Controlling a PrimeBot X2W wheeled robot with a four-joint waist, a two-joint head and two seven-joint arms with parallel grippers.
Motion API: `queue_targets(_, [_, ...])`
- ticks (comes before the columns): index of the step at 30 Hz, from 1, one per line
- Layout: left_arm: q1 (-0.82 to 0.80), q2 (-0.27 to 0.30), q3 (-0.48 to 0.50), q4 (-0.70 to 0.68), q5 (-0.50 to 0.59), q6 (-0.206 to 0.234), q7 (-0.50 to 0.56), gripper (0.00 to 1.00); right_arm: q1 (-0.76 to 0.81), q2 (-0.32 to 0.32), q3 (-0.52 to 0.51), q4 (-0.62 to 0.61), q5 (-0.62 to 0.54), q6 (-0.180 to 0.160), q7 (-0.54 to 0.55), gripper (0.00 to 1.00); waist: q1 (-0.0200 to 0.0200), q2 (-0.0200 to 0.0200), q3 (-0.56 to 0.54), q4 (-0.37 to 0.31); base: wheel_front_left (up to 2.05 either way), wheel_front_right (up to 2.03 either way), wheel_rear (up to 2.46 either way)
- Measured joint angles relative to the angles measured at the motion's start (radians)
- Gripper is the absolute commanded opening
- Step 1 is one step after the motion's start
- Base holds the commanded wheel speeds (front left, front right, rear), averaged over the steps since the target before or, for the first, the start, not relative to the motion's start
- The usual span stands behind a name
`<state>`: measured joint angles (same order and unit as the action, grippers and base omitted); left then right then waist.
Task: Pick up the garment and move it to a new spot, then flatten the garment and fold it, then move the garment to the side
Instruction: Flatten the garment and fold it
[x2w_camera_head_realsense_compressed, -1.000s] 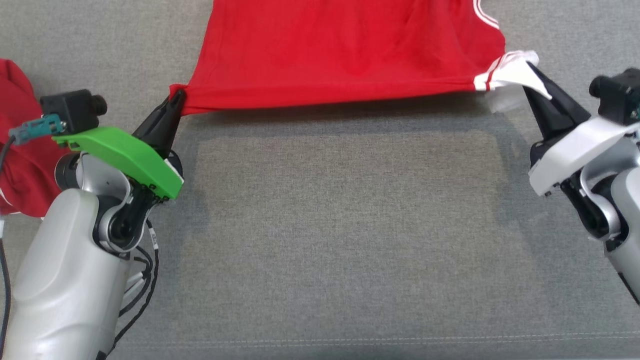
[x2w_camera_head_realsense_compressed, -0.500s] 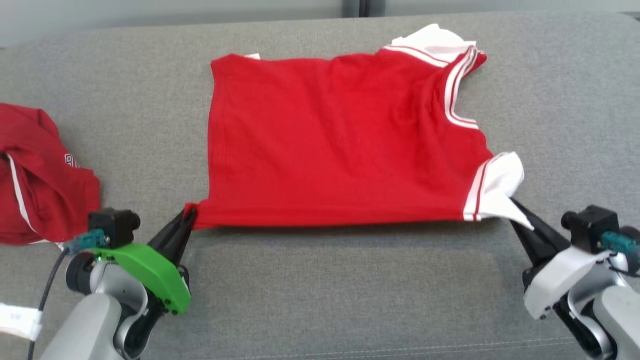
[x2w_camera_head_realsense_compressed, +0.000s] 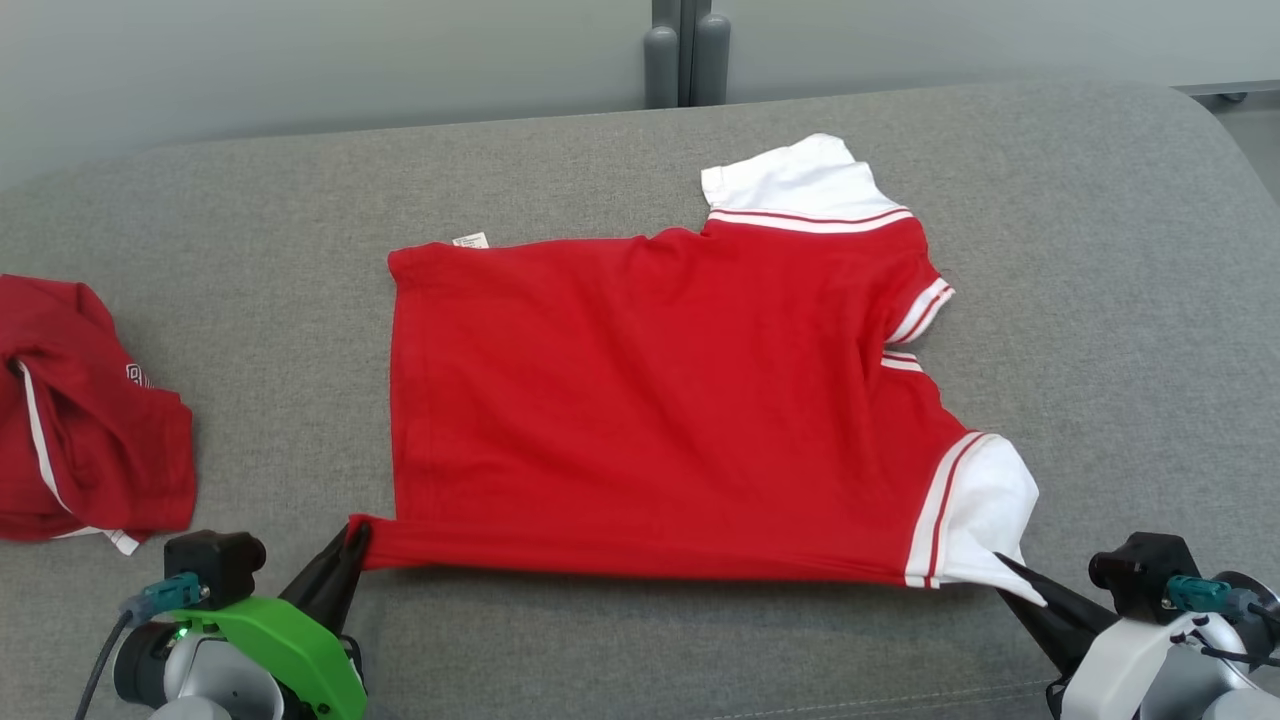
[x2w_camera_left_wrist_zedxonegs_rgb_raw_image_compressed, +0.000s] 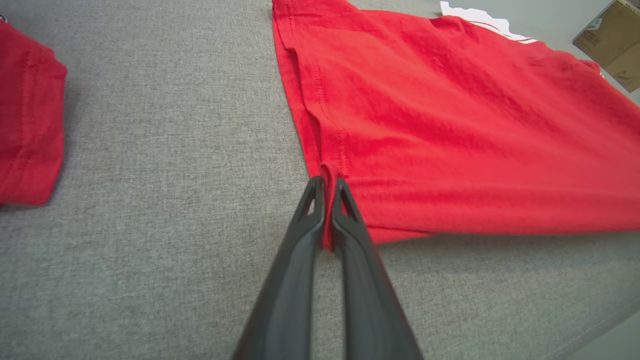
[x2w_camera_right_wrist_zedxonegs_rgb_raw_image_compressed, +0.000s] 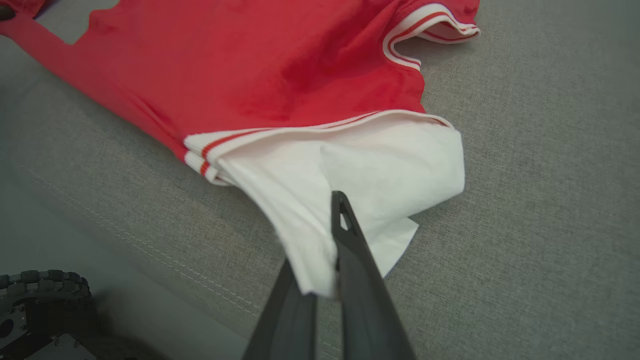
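The garment (x2w_camera_head_realsense_compressed: 650, 400) is a red T-shirt with white, red-striped sleeves, spread on the grey couch with its near edge raised and stretched between my two grippers. My left gripper (x2w_camera_head_realsense_compressed: 352, 535) is shut on the near left hem corner; the left wrist view shows red cloth (x2w_camera_left_wrist_zedxonegs_rgb_raw_image_compressed: 425, 125) pinched between its dark fingers (x2w_camera_left_wrist_zedxonegs_rgb_raw_image_compressed: 312, 210). At the lower right my right gripper (x2w_camera_head_realsense_compressed: 1005, 570) is shut on the near white sleeve (x2w_camera_head_realsense_compressed: 985, 510). In the right wrist view that sleeve (x2w_camera_right_wrist_zedxonegs_rgb_raw_image_compressed: 350, 170) drapes over one finger, hiding it, and the other finger (x2w_camera_right_wrist_zedxonegs_rgb_raw_image_compressed: 345, 225) lies on top.
A second red garment (x2w_camera_head_realsense_compressed: 85, 410) lies crumpled at the couch's left side. The grey couch surface (x2w_camera_head_realsense_compressed: 1100, 300) stretches to the right and behind, with a wall and grey post (x2w_camera_head_realsense_compressed: 685, 55) beyond. The couch's front seam (x2w_camera_right_wrist_zedxonegs_rgb_raw_image_compressed: 125, 235) runs close to my grippers.
The head camera has tilted up, bringing the whole shirt and the couch's back edge into view. Both grippers keep their hold; the shirt now lies more spread out, its far sleeve flat.
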<state>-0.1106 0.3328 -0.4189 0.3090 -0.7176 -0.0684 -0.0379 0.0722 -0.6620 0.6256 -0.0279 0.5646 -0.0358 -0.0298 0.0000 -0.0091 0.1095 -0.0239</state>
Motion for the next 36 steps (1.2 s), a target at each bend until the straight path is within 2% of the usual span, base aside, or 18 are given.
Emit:
queue_targets(15, [0.020,-0.001,-0.022,-0.016,0.029,0.044,-0.002,0.00,0.035,-0.007,0.011,-0.049,0.053,-0.010,0.118,0.00,0.0000,0.0000,0.014,0.032,0.00,0.00,0.00])
queue_targets(16, [0.022,-0.001,-0.022,-0.016,0.029,0.047,-0.002,0.00,0.035,-0.007,0.011,-0.052,0.053,-0.010,0.120,0.05,0.0000,0.0000,0.014,0.033,0.00,0.00,0.00])
queue_targets(17, [0.024,-0.001,-0.021,-0.016,0.029,0.050,-0.002,0.13,0.035,-0.007,0.010,-0.056,0.053,-0.010,0.126,0.30,0.0000,0.0000,0.015,0.035,0.00,0.00,0.00])
queue_targets(18, [0.027,-0.001,-0.022,-0.016,0.029,0.052,-0.002,0.39,0.035,-0.008,0.011,-0.060,0.053,-0.010,0.132,0.49,0.0000,0.0000,0.015,0.036,0.00,0.00,0.00])
queue_targets(19, [0.030,-0.001,-0.022,-0.016,0.029,0.052,-0.002,0.68,0.035,-0.009,0.010,-0.063,0.053,-0.011,0.137,1.00,0.0000,0.0000,0.016,0.037,0.00,0.00,0.00])
queue_targets(20, [0.033,-0.002,-0.022,-0.016,0.029,0.053,-0.002,1.00,0.035,-0.011,0.010,-0.065,0.053,-0.011,0.138,1.00,0.0000,0.0000,0.016,0.037,0.00,0.00,0.00])
queue_targets(22, [0.036,0.000,-0.013,-0.010,0.029,0.070,-0.002,1.00,0.035,-0.023,0.005,-0.068,0.053,-0.019,0.148,1.00,0.0000,0.0000,0.015,0.039,0.00,0.00,0.00])
queue_targets(27, [0.049,0.002,-0.003,-0.014,0.029,0.080,-0.003,1.00,0.035,-0.038,-0.008,-0.089,0.063,-0.021,0.160,1.00,0.0000,0.0000,0.010,0.039,0.00,0.00,0.00])
queue_targets(36, [0.049,0.012,0.014,-0.061,0.036,0.096,-0.023,1.00,0.036,-0.041,-0.083,-0.151,0.166,-0.029,0.153,1.00,0.0000,0.0000,0.003,0.037,0.00,0.00,0.00])
